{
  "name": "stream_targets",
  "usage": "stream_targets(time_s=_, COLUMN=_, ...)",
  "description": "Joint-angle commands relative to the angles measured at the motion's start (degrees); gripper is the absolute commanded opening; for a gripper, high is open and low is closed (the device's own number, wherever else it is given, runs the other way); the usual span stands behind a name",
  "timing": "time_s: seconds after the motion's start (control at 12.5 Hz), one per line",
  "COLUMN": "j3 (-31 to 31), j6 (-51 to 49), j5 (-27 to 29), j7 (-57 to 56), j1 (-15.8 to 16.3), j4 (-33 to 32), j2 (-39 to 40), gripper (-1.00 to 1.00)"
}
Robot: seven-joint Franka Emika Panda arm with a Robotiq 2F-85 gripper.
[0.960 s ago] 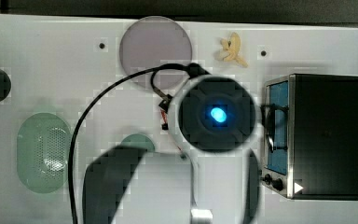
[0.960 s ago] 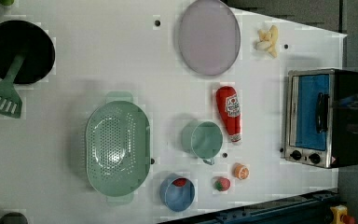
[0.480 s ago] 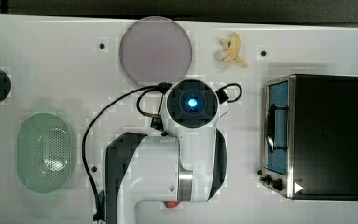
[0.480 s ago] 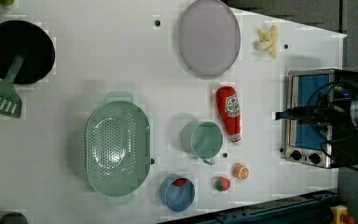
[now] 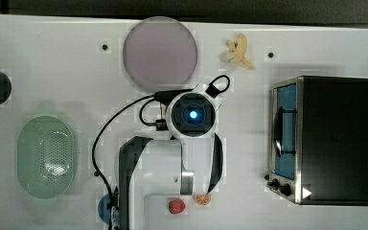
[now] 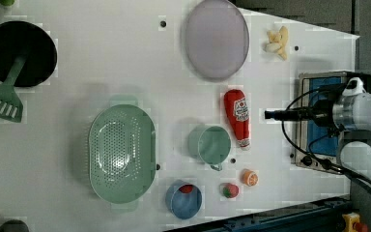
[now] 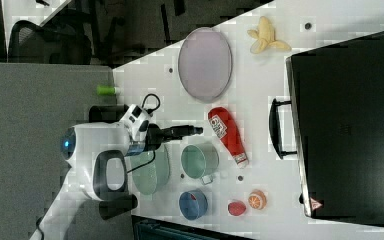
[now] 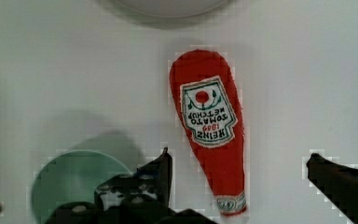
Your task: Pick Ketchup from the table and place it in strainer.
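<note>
Ketchup: the red bottle lies flat on the white bench, label up, untouched. In the left view its broad end points at the plate and its capped end at the fruit. In the wrist view the label and the cap end are plain.
Claw: wide open. In the wrist view the two dark fingers stand well apart, one on each side of the bottle's narrow end, neither touching it. The claw hangs above the bottle with nothing in it. In the right view it shows as a dark tip just beside the bottle's broad end.
Cup: a round green cup with a handle stands just beside the bottle, between it and the strainer.
Strainer: the mint oval basket sits well apart from the bottle, beyond the cup, toward the left view's left, with nothing in it.
Plate: a grey round plate lies near the bench's edge at the left view's top, just past the bottle's broad end.
Fruit: a blue bowl, a strawberry and an orange slice line the bench's edge at the left view's bottom.
Oven: a toaster oven stands at the bench's end on the top view's right, a banana peel near the corner above it.
Pan: a black pan and a green spatula sit at the bench's corner at the left view's top left.
</note>
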Motion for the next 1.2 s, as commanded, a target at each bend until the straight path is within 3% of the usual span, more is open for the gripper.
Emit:
stream_targets(time_s=0.08, j3=-0.3, j6=4.3, j5=-4.2, j7=-4.6, j1=0.1, j4=-1.4, j2=4.7, gripper=1.00)
stream_targets(time_s=1.04, j3=-0.3, j6=21.1, j5=-4.9, j7=-4.3, j1=0.1, j4=-3.2, j2=19.9, gripper=1.00)
stream_targets(time_s=1.12, j3=-0.4, j6=21.6, j5=-4.8, j7=-4.3, j1=0.1, j4=-3.3, j2=20.4, gripper=0.92)
stream_targets(time_s=1.2, j3=-0.4, j6=22.4, j5=-4.9, j7=-4.1, j1=0.1, j4=-3.5, j2=20.7, gripper=0.68)
